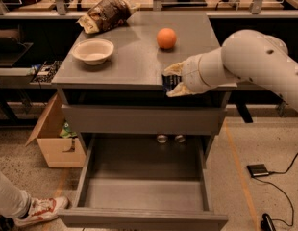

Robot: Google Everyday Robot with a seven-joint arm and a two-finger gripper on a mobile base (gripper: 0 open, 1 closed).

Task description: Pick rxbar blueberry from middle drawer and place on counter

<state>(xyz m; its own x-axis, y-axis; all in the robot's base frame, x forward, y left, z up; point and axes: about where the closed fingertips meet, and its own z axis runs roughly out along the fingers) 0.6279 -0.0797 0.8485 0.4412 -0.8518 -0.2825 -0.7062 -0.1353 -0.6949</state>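
The rxbar blueberry [167,79], we see, is clamped tight in the gripper [170,82] at the front edge of the counter [125,64], above the pulled-out middle drawer [144,189], with an orange [167,38] just behind.

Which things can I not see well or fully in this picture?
- Camera view: the rxbar blueberry at the counter's front edge is mostly covered by the gripper; its print is unreadable.
- Two small round things at the back of the middle drawer: too small to identify.
- A person: cut off by the left edge; only a leg and shoe show.
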